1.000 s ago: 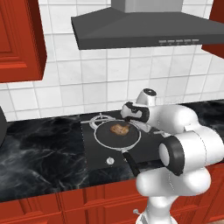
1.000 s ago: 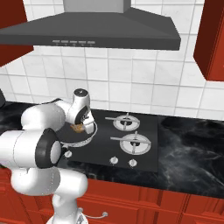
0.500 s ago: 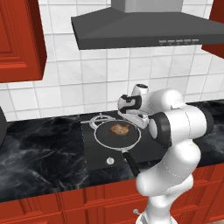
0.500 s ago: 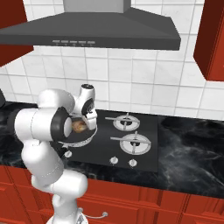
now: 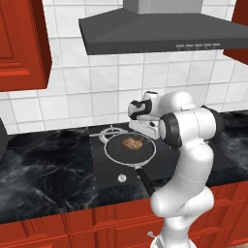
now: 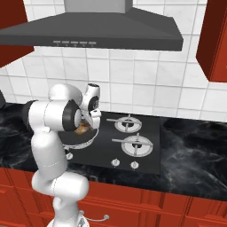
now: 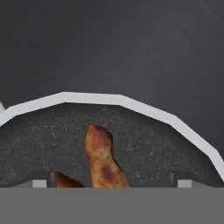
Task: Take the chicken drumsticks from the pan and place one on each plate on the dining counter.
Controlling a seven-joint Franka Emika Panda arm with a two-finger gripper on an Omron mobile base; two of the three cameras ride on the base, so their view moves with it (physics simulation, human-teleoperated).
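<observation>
Gripper [image 7: 109, 183] wide open, empty: tips [image 7: 40, 183] sit far apart at the bottom of the hand view, straddling the nearer drumstick [image 7: 102, 159]. No contact that I can see. A second brown piece [image 7: 66, 180] pokes in just beside it, low left, mostly cut off.

Both drumsticks are in the pan [image 5: 131, 147], on the front left burner of the hob [image 6: 133, 142]. From the left base view they read as one golden lump [image 5: 132, 142] near the pan's middle. Pan handle [image 5: 145, 179] points toward the robot.

Handling, my guess: light, firm but glossy, so slippery. Lumpy and tapered; it narrows toward the far end in the hand view. Grab across the thick middle, not the thin tip, or it'll pivot or squirt out. The neighbour lies close, so a finger could nudge it on the way down. Low force is fine.

Arm pose: elbow folded high in front of the hob, wrist reaching over the pan's right side, hand [image 5: 140, 110] above the far rim, angled down at the pan. In the right base view the forearm covers only the far left of the pan.

Plates and dining counter aren't here, so a carry and probably a base drive follow.
</observation>
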